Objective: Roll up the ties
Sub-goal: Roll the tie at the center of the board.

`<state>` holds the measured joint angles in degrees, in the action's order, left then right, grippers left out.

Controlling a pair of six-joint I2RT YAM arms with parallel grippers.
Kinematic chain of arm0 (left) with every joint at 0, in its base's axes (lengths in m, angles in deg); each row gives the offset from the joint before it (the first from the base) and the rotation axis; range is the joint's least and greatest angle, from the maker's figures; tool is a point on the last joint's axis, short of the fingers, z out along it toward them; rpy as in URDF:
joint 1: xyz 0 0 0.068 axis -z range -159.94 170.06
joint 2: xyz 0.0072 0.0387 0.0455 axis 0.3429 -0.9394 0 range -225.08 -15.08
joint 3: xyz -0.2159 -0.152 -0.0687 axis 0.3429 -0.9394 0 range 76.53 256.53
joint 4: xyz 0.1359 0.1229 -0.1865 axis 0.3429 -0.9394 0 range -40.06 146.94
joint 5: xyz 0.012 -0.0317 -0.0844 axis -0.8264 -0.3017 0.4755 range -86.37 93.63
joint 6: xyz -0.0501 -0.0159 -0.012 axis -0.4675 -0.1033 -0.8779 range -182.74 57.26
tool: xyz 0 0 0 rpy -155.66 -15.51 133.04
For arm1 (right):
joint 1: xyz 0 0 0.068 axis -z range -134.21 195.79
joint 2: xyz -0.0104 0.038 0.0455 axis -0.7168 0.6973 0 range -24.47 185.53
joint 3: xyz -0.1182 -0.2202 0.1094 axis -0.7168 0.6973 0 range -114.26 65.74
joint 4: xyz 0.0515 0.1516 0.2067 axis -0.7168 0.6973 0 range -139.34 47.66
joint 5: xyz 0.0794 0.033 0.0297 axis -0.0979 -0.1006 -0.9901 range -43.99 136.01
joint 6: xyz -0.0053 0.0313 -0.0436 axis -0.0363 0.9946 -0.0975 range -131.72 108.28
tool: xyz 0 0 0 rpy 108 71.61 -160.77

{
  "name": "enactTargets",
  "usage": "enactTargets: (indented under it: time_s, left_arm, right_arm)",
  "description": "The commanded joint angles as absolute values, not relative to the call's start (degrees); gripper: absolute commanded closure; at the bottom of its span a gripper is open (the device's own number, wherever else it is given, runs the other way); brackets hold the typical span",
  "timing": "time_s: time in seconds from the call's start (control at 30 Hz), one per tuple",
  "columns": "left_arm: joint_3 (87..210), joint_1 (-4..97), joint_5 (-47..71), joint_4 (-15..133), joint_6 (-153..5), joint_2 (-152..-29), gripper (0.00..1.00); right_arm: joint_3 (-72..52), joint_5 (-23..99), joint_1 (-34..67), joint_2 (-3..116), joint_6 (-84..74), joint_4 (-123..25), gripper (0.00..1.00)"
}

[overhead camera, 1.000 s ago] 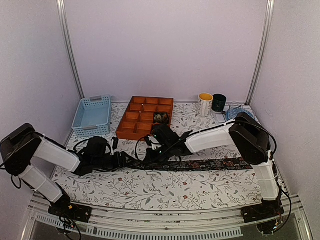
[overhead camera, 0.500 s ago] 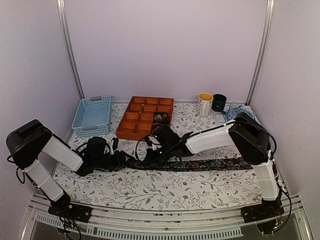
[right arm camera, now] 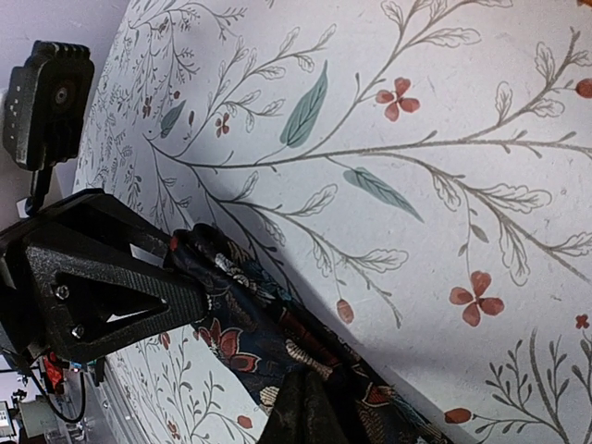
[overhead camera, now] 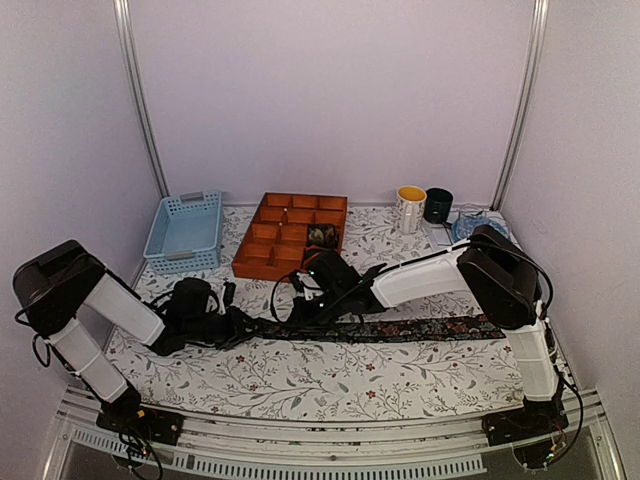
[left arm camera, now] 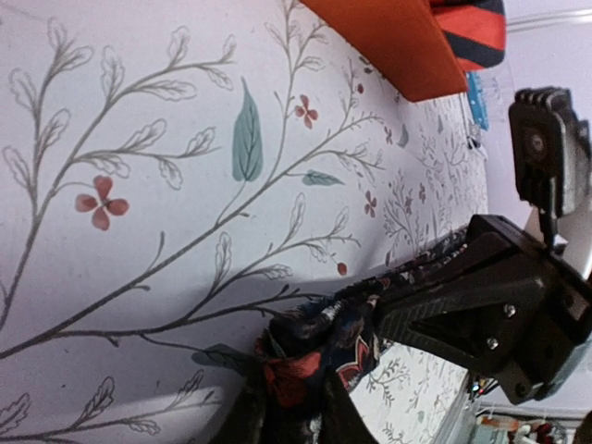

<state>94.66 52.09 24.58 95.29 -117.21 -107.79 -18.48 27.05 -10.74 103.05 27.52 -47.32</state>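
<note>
The flowered table [overhead camera: 330,385] carries the orange tray [overhead camera: 262,262], and everything that matters sits on the near side of that tray. The tie [overhead camera: 430,328] lies flat as a long strip in front of the tray, running from below its left corner to well past its right side. A coiled tie [overhead camera: 322,236] sits in one right-hand compartment of the tray. Just in front of the tray's near edge, the right gripper [overhead camera: 292,316] is pinched tight on the strip a little way in from its end. The left gripper [overhead camera: 243,322], wide a second ago, has now closed on that end, which bunches up between its fingers. With both holds made, rolling can probably begin.
</note>
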Motion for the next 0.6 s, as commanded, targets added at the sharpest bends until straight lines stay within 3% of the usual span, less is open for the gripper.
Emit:
enactTargets:
  time_s: [0.0,0.13,0.23,0.37,0.57]
  left_arm:
    - [94.6,51.4,24.0,92.5,-116.1,-106.3,0.89]
    - [95.9,51.3,21.7,87.9,-114.4,-104.3,1.00]
    - [96.6,51.4,19.5,83.8,-113.2,-102.2,1.00]
    - [97.3,51.4,16.9,78.7,-111.8,-99.3,1.00]
    - [99.7,51.8,11.9,68.7,-108.7,-94.8,1.00]
  right_arm:
    - [-16.5,27.0,-10.4,104.7,27.4,-43.1,1.00]
    - [-17.1,26.4,-10.4,99.4,26.7,-42.3,0.98]
    - [-18.1,26.0,-10.7,94.1,26.1,-41.7,0.92]
    - [-20.0,26.5,-11.0,88.1,24.0,-39.4,0.74]
    - [-17.5,28.0,-11.2,78.6,23.3,-39.9,0.69]
